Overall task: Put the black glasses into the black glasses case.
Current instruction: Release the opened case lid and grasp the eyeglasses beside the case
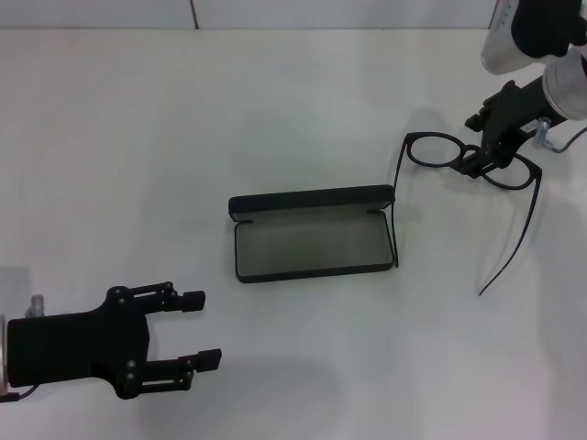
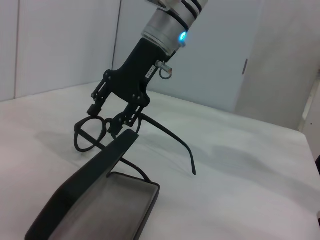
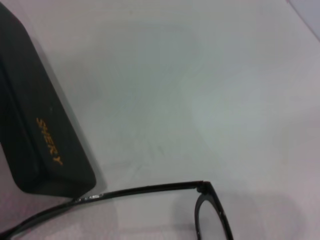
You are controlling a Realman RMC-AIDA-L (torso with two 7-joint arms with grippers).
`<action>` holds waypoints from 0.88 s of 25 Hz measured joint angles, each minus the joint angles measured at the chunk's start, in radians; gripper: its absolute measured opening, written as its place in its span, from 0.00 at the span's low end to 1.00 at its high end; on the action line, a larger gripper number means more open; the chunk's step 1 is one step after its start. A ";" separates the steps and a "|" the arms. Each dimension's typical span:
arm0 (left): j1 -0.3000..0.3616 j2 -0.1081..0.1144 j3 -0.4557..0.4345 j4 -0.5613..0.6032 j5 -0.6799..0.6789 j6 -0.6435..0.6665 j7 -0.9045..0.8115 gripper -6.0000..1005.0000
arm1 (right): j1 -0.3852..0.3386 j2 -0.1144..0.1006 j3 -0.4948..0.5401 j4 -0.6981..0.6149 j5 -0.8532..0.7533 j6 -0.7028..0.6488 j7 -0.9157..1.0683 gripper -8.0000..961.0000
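Head view: case (image 1: 312, 240) lies open mid-table, lid (image 1: 310, 200) standing up along the far edge, grey lining facing up, nothing inside. Glasses (image 1: 468, 160) sit right of the case and a little farther back, arms unfolded. One arm runs along the case's right end; the other trails toward the near right.

Right gripper (image 1: 483, 158) is still open around the frame at the bridge between the lenses, probably so both arms hang free and balanced. Left wrist view shows the same open fingers, with the glasses (image 2: 92, 134) just beyond the raised lid (image 2: 90, 175).

Left gripper (image 1: 197, 328) rests near left, well apart from the case, fingers spread, holding nothing; looks parked.

Judgement: glasses not yet gripped or over the tray. Unfolded arms may catch the rim or overhang the case.
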 joint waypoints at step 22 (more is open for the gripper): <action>-0.003 0.004 -0.006 0.003 0.000 -0.001 -0.003 0.74 | -0.007 0.002 -0.019 -0.002 -0.001 -0.015 0.003 0.24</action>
